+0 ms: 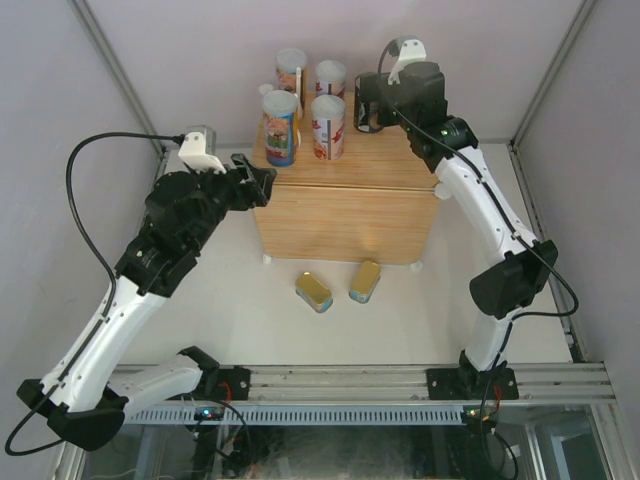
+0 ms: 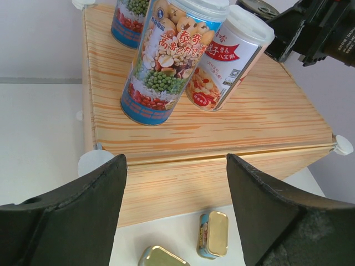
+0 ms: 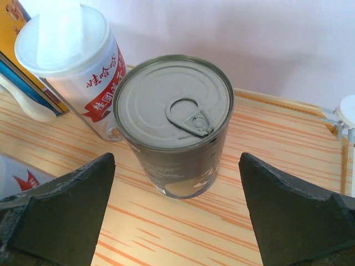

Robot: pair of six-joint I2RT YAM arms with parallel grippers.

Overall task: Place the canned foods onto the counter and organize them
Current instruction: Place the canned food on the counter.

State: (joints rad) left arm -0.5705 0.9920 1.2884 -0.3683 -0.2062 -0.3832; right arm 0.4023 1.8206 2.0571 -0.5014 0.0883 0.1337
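Note:
Four tall white-lidded cans stand on the counter (image 1: pixel 345 205): two in front (image 1: pixel 281 128) (image 1: pixel 328 127) and two behind (image 1: pixel 291 70) (image 1: pixel 330 78). A dark can (image 3: pixel 175 124) with a metal pull-tab top stands upright on the counter's back right. My right gripper (image 3: pixel 176 188) is open, its fingers on either side just short of the dark can, not touching it. Two flat gold tins (image 1: pixel 314 291) (image 1: pixel 365 280) lie on the white table before the counter. My left gripper (image 1: pixel 262 182) hovers open and empty at the counter's left front corner.
White round connectors (image 2: pixel 343 145) mark the counter's corners. Grey walls close in on the back and both sides. A metal rail (image 1: pixel 340 382) runs along the near edge by the arm bases. The right arm (image 2: pixel 319 27) shows in the left wrist view.

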